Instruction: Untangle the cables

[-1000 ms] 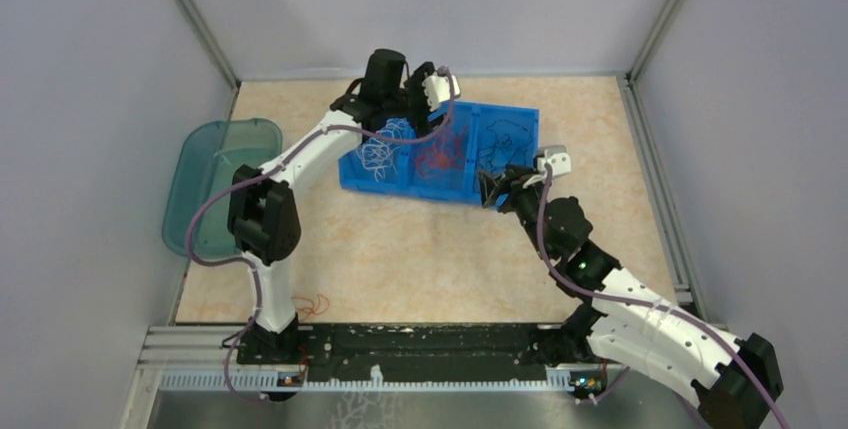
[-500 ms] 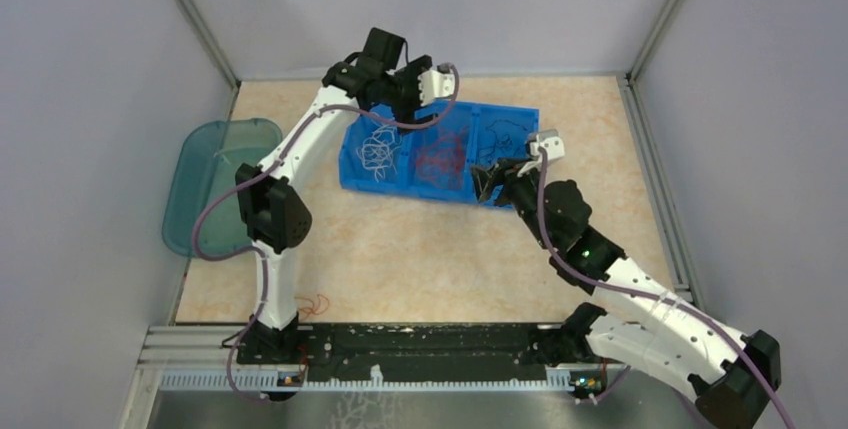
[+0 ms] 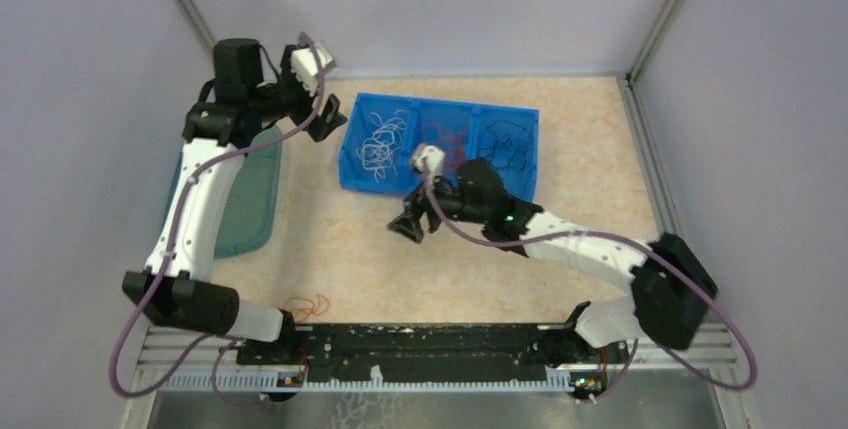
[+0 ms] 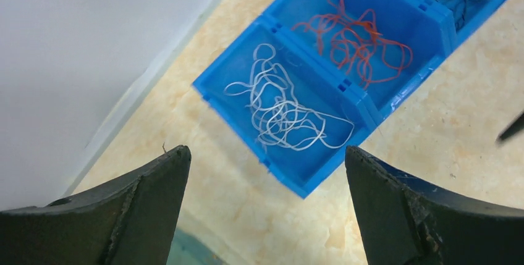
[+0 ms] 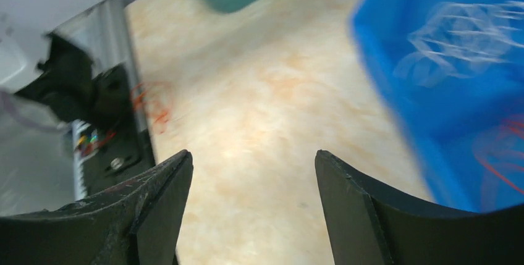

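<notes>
Blue 3-compartment bin (image 4: 290, 178) sits just ahead of the left gripper (image 4: 266, 154), whose fingers are spread wide with nothing between them. White cables (image 4: 281, 113), red-orange cables (image 4: 355, 42) and black cables (image 3: 508, 144) each lie in their own compartment. Right gripper (image 5: 252, 154) is also released and empty, with the bin off 1 finger and 1 stray red-orange strand (image 5: 151, 101) ahead of the other.

The bin (image 3: 365, 184) sits at 12 o'clock on the table (image 3: 340, 259), cables (image 3: 380, 141) in its 3 compartments. A tray (image 3: 258, 189) lies at 9 o'clock and 1 loose strand (image 3: 308, 303) at 7 o'clock.
</notes>
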Tool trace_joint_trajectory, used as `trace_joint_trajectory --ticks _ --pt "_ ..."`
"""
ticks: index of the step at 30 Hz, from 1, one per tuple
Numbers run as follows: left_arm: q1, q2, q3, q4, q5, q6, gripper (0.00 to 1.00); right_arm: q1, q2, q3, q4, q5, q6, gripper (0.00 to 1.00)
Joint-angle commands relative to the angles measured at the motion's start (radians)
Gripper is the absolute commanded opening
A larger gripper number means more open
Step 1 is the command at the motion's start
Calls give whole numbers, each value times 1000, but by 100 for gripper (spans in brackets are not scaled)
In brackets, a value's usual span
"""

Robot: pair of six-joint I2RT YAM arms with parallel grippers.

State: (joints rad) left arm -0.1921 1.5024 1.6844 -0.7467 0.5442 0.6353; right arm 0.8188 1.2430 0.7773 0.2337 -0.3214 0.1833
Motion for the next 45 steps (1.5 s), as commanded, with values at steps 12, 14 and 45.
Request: trace_joint_trajectory --ticks 12,14,45 --pt "140 -203 -193 65 -90 -193 100 390 755 454 133 -348 53 70" --pt "139 -187 -182 54 -98 -207 100 404 813 493 118 -323 60 67" --pt "139 -255 -278 92 -86 -175 100 131 487 191 321 -222 211 0"
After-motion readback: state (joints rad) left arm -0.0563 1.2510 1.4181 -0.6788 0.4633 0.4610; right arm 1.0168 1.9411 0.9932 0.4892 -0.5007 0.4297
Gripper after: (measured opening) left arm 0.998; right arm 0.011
